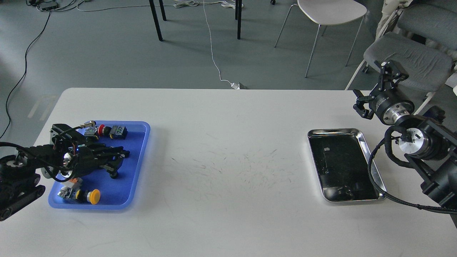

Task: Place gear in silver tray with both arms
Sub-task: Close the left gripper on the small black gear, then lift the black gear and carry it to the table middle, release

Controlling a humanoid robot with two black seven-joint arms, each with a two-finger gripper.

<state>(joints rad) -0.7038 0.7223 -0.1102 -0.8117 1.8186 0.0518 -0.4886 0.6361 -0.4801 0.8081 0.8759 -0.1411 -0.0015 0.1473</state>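
The silver tray [335, 131] lies at the right of the white table and holds only reflections in its dark base. My left gripper [120, 158] reaches low over the blue tray [142, 142], with its dark fingers close together among the parts. A small black round part [114, 175] lies just below the fingers. I cannot tell if it is the gear or if it is held. My right gripper [375, 86] hangs open and empty above the table's far right edge, beyond the silver tray.
The blue tray also holds a red push button [101, 129], a yellow push button [94, 196] and several small switch parts. The right arm's cable [373, 175] drapes along the silver tray's right rim. Chairs [332, 12] stand beyond the table.
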